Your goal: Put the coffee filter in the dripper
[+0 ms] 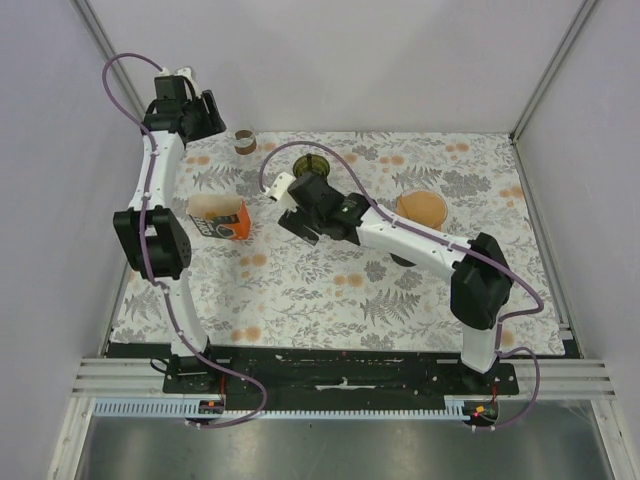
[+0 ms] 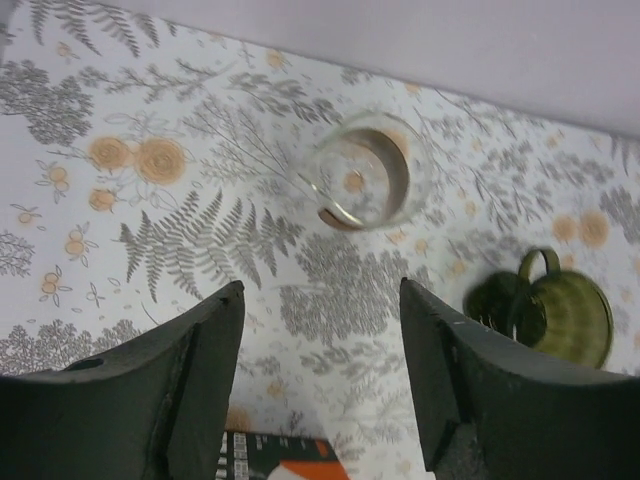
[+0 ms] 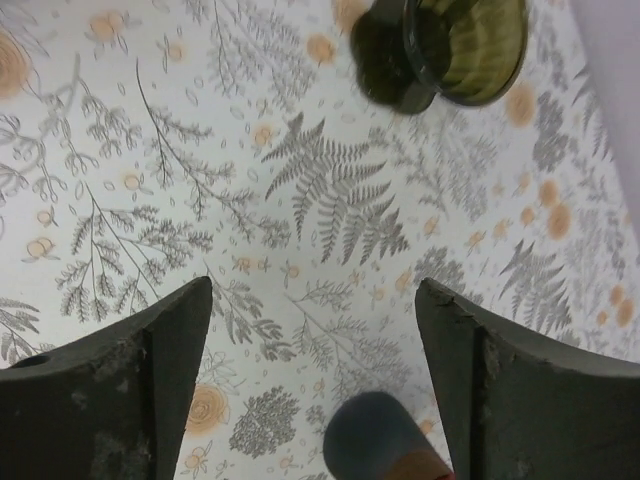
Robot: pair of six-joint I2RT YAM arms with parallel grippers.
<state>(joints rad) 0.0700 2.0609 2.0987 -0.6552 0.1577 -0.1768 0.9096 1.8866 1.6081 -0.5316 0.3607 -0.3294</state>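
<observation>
The dark green dripper [image 1: 311, 165] stands at the back middle of the flowered cloth; it also shows in the left wrist view [image 2: 565, 318] and the right wrist view [image 3: 455, 40]. An orange box [image 1: 221, 219] with pale filter paper showing at its open top lies left of centre; its edge shows in the left wrist view [image 2: 285, 460]. My left gripper [image 1: 210, 112] [image 2: 320, 292] is open and empty, high at the back left. My right gripper [image 1: 300, 212] [image 3: 313, 287] is open and empty, between the box and the dripper.
A small clear glass jar [image 1: 245, 142] [image 2: 362, 182] stands at the back, left of the dripper. A round brown dish [image 1: 421, 208] sits right of centre. A blurred dark rounded shape [image 3: 385, 440] sits low between my right fingers. Walls close in on three sides.
</observation>
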